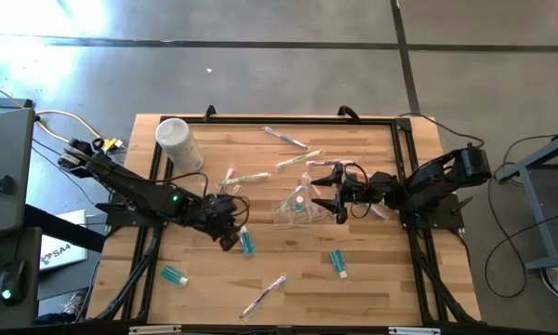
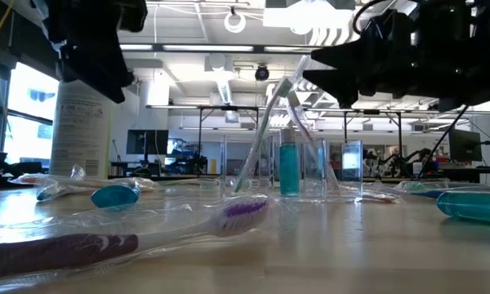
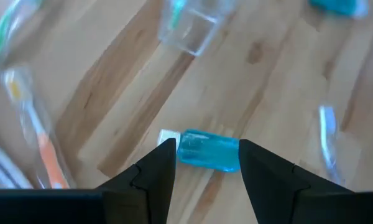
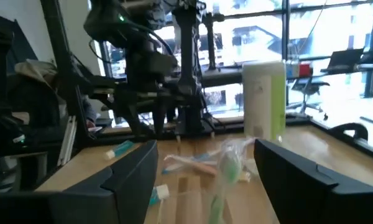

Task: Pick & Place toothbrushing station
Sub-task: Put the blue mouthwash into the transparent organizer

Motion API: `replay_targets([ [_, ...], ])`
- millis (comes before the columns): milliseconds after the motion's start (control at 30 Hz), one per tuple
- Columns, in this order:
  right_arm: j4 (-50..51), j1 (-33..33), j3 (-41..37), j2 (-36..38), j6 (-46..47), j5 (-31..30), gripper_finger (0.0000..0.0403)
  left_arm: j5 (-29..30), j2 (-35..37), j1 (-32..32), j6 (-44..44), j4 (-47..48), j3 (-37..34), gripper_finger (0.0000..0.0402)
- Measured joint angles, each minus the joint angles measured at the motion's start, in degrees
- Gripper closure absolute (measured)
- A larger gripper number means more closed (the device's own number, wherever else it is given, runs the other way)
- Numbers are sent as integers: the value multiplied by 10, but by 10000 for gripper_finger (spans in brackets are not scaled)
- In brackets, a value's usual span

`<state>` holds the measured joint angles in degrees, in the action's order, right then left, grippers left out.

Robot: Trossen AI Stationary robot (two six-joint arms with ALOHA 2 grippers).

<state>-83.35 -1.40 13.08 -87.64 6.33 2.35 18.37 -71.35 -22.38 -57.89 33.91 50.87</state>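
Observation:
The toothbrushing station is a clear boxy holder standing on the wood at mid-table. In the low view the holder has a teal tube upright in it and toothbrushes leaning out of it. My right gripper is open just right of it, held level, and a wrapped green-headed toothbrush shows between its fingers without touching them. My left gripper hangs open above a blue tube that lies flat on the table, its fingers on either side and clear of it.
A tall white tub stands at the far left. Two more blue tubes lie toward the near edge. Wrapped toothbrushes lie at the near edge, the far side and left of centre.

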Motion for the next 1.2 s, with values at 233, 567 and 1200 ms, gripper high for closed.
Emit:
replay_targets([
  [233, 37, 27, 0, 48, -40, -9, 149, -47, -43, 36, -158, -5, 0, 231],
  [567, 87, 68, 0, 96, -71, -42, 149, -178, -134, 75, -225, -17, -1, 231],
  [1200, 98, 90, 0, 101, -111, -67, 149, -167, -170, 104, -269, -45, 0, 231],
])
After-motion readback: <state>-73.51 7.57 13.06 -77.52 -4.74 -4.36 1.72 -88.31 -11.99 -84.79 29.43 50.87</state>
